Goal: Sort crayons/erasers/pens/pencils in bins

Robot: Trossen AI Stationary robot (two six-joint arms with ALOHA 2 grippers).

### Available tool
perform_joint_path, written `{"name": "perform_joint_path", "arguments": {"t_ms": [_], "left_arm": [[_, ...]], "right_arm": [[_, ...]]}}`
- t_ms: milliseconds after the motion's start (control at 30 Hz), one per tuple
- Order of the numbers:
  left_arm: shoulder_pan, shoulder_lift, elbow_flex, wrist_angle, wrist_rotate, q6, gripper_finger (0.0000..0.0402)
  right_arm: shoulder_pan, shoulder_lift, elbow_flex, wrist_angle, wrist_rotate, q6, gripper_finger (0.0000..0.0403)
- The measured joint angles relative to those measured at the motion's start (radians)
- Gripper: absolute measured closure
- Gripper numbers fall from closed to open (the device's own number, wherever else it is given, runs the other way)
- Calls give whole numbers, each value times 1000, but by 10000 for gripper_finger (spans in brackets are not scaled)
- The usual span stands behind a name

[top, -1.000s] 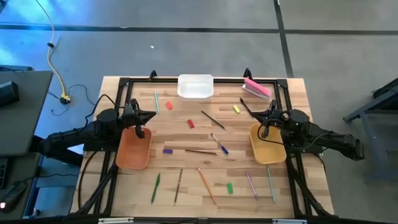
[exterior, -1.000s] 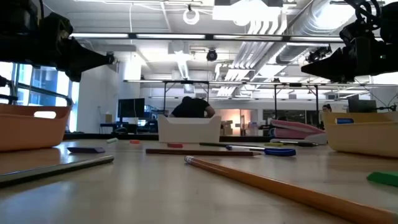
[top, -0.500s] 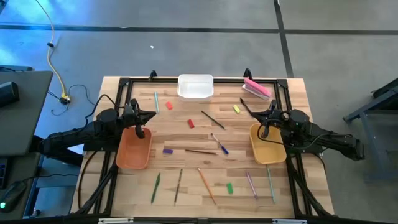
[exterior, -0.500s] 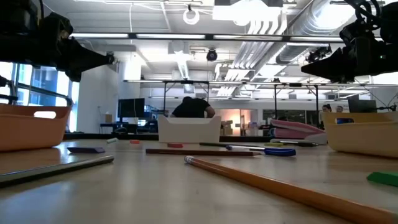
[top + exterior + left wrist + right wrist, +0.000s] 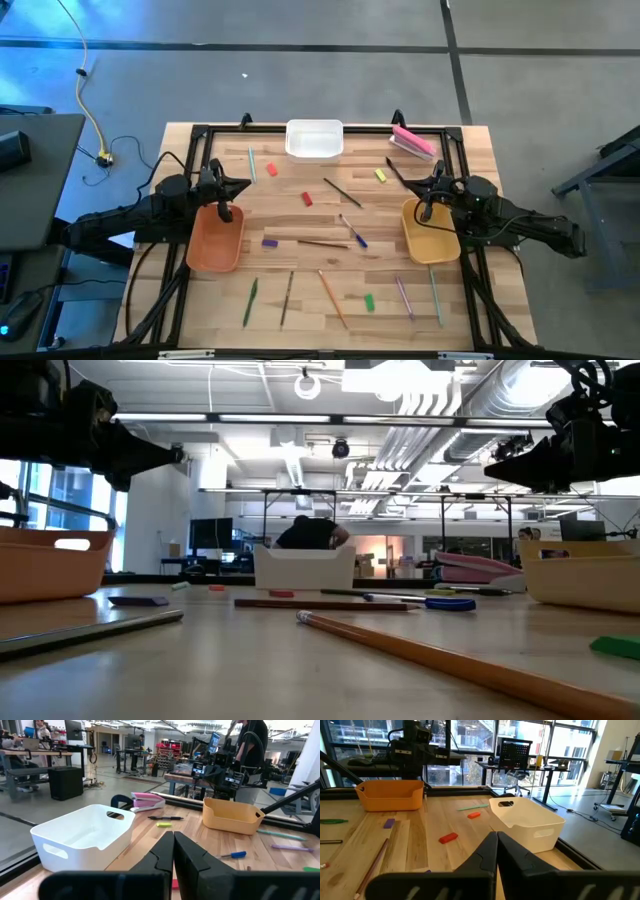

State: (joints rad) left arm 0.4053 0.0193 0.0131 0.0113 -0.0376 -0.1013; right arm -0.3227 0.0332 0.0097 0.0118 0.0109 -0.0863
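Crayons (image 5: pixel 307 199), pens (image 5: pixel 353 236), pencils (image 5: pixel 331 296) scattered mid-frame, my left gripper (image 5: pixel 244 185) pressed together, my right gripper (image 5: pixel 410 185) likewise, bins (image 5: pixel 314 139) empty.

White bin (image 5: pixel 315 139) far edge; orange bin (image 5: pixel 215 239) left; yellow bin (image 5: pixel 431 230) right; pencils (image 5: pixel 331 296) scattered between.

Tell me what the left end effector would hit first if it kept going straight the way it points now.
Probably nothing on the table. The left end effector, shut, points level across the table, above the crayons; its line seems to run between the white bin and the mustard bin. Depth is hard to judge, so that gap is uncertain.
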Motion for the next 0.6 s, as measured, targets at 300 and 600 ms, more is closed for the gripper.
{"name": "perform_joint_path", "arguments": {"t_ms": [300,600], "left_arm": [[0,0,0,0,0,0,401],[0,0,0,0,0,0,401]], "right_arm": [[0,0,0,0,0,0,402],[0,0,0,80,4,82,402]]}}
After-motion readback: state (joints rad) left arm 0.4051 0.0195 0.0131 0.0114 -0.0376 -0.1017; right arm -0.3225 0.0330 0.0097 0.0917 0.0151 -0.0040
